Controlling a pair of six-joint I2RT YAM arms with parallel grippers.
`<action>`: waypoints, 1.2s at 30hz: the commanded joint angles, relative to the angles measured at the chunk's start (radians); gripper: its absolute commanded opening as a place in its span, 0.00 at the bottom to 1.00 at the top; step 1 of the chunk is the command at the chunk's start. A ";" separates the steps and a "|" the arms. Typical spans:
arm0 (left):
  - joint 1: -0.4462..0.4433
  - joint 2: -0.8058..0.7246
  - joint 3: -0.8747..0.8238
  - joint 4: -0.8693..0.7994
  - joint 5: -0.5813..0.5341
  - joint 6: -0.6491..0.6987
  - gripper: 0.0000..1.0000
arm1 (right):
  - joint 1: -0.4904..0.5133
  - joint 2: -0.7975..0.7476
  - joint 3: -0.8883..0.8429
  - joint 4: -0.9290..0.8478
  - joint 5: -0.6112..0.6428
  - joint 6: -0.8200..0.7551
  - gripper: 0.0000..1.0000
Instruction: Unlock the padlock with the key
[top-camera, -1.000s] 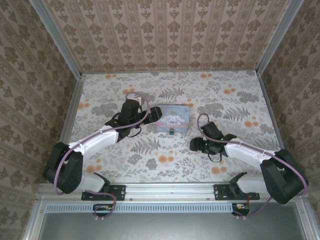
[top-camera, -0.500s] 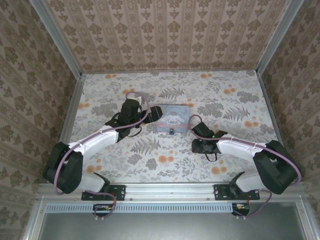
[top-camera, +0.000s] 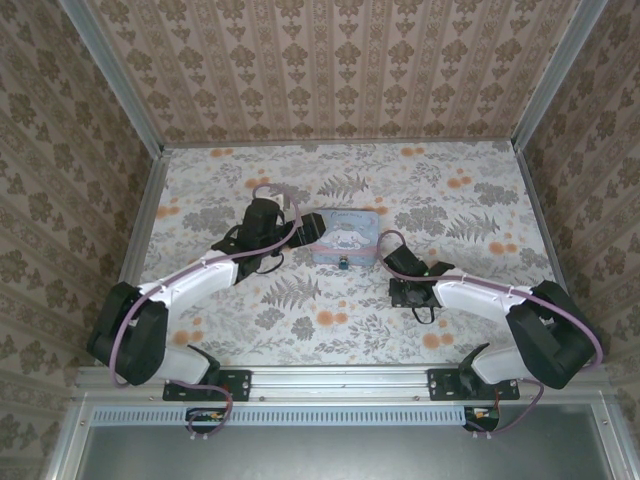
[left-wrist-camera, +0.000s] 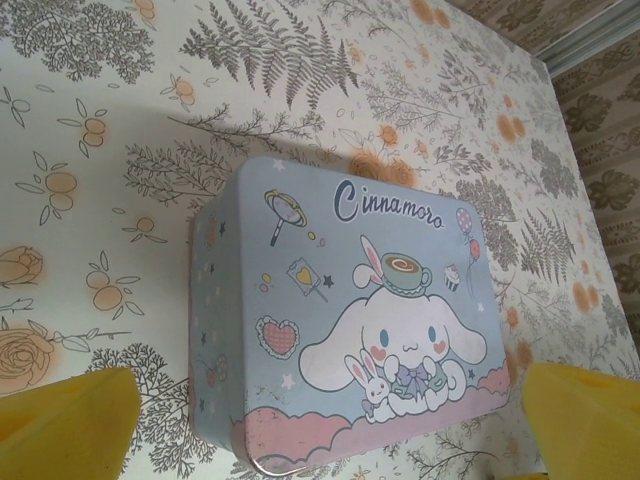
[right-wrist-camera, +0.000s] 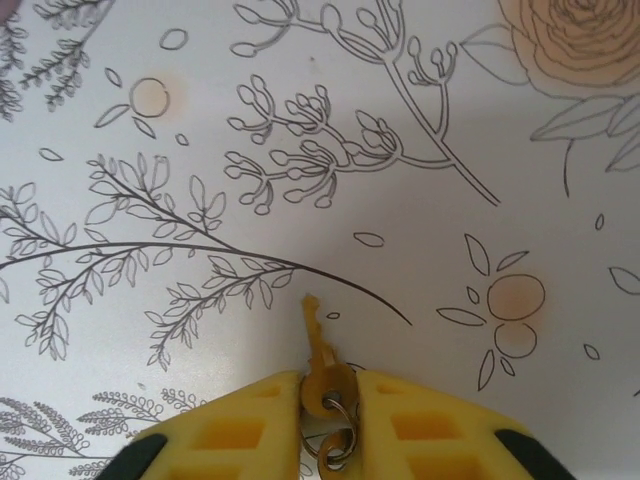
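Observation:
A pale blue Cinnamoroll tin (top-camera: 346, 236) (left-wrist-camera: 350, 320) lies on the floral table. A small padlock (top-camera: 342, 263) hangs at its near side; in the left wrist view the tin's lid hides it. My left gripper (top-camera: 300, 230) (left-wrist-camera: 320, 445) is open, and its yellow fingertips (left-wrist-camera: 65, 420) stand wide on either side of the tin without touching it. My right gripper (top-camera: 398, 288) (right-wrist-camera: 328, 385) is low over the table, right of the tin, shut on the head of a brass key (right-wrist-camera: 318, 350). The blade points away from the fingers, and a key ring (right-wrist-camera: 338, 440) dangles behind.
The floral tablecloth (top-camera: 330, 330) is bounded by patterned walls on three sides and a metal rail (top-camera: 340, 378) at the near edge. Open cloth lies between the tin and the right gripper and in front of both arms.
The right arm has swung left, and its gripper has closed on the key, with most of the arm's motion in the earlier half second. The left arm and the tin have stayed put.

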 joint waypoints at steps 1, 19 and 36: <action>0.000 -0.005 0.020 -0.020 0.003 -0.025 1.00 | 0.023 0.058 -0.059 0.043 -0.121 0.015 0.11; 0.017 -0.058 0.005 -0.057 0.044 0.026 1.00 | -0.009 -0.153 -0.052 0.199 -0.321 -0.006 0.00; 0.007 0.062 -0.004 0.252 0.236 -0.246 1.00 | -0.228 -0.155 -0.027 0.619 -0.625 0.149 0.00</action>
